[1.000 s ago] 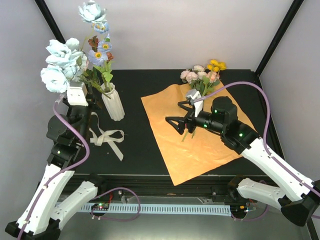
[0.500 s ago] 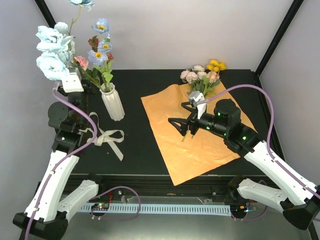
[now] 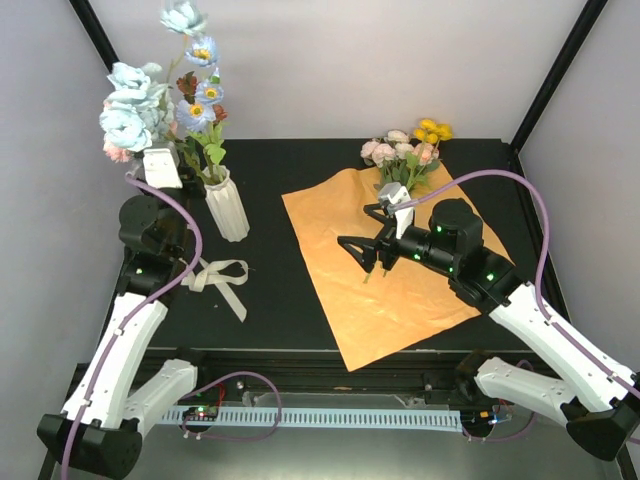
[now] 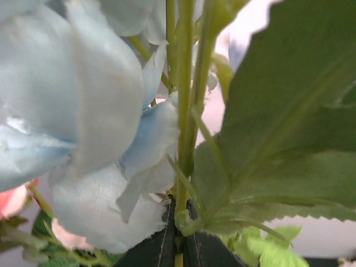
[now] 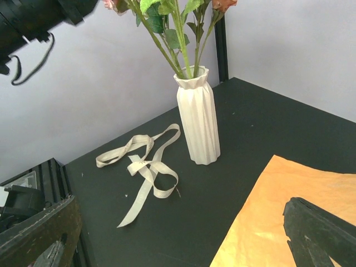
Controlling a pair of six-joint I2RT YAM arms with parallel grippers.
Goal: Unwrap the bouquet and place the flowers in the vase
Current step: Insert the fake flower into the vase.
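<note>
This looks like a robot test lab: a black table (image 3: 290, 165), plain grey walls (image 3: 400, 60), black frame poles (image 3: 556, 75) at 11 and 1 o'clock, and purple cables (image 3: 490, 171).

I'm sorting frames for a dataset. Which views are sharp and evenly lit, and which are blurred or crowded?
Top external: evenly lit and sharp, only soft shadows, no glare on the orange paper. Left wrist: the pale-blue flowers sit too close, filling the frame, petals soft. Right wrist: vase and ribbon crisp; its own fingers are dark at the bottom corners.
</note>
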